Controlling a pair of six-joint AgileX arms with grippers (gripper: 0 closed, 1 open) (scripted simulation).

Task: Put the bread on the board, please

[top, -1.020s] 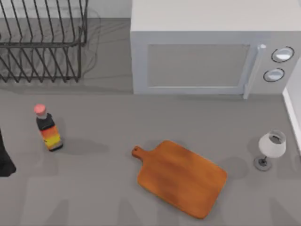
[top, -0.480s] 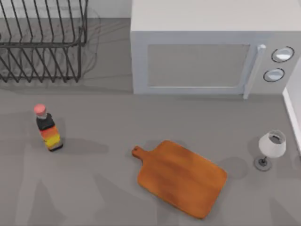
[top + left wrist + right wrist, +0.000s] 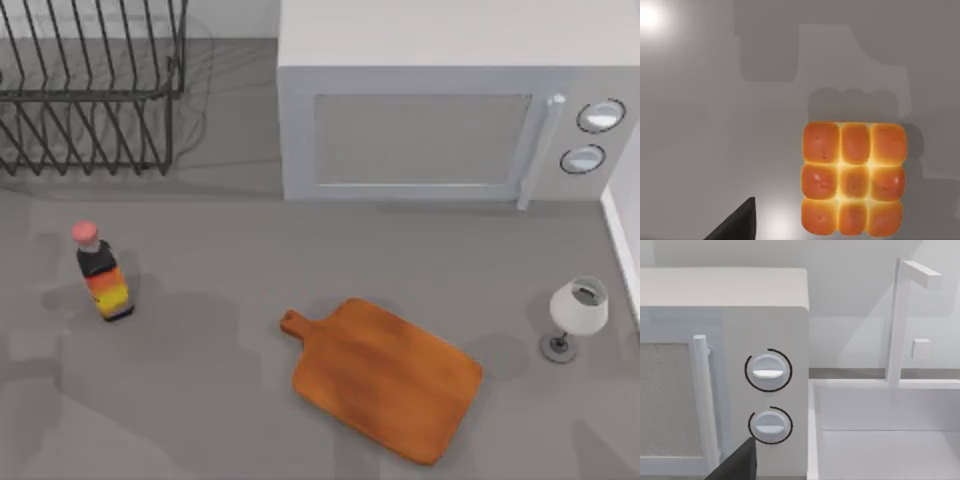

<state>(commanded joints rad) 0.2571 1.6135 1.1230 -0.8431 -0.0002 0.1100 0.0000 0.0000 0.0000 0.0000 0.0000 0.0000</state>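
Note:
The bread (image 3: 854,178), a golden orange-brown square of pull-apart rolls, lies on the grey table in the left wrist view. A dark part of my left gripper (image 3: 737,225) juts in beside it and is apart from it. The board (image 3: 385,378), a flat orange-brown wooden cutting board with a short knob handle, rests at the front middle of the table in the top view. In the right wrist view a dark part of my right gripper (image 3: 737,464) is seen facing the microwave's dials.
A dark bottle (image 3: 102,272) with an orange label and pink cap stands at the left. A wire dish rack (image 3: 90,90) sits at the back left and a white microwave (image 3: 440,110) at the back. A white stemmed cup (image 3: 577,315) stands right, by a sink (image 3: 890,440).
The dark piece of my left arm at the top view's left edge has gone out of view. Arm shadows have spread over the front left of the table. The board and bottle have not moved.

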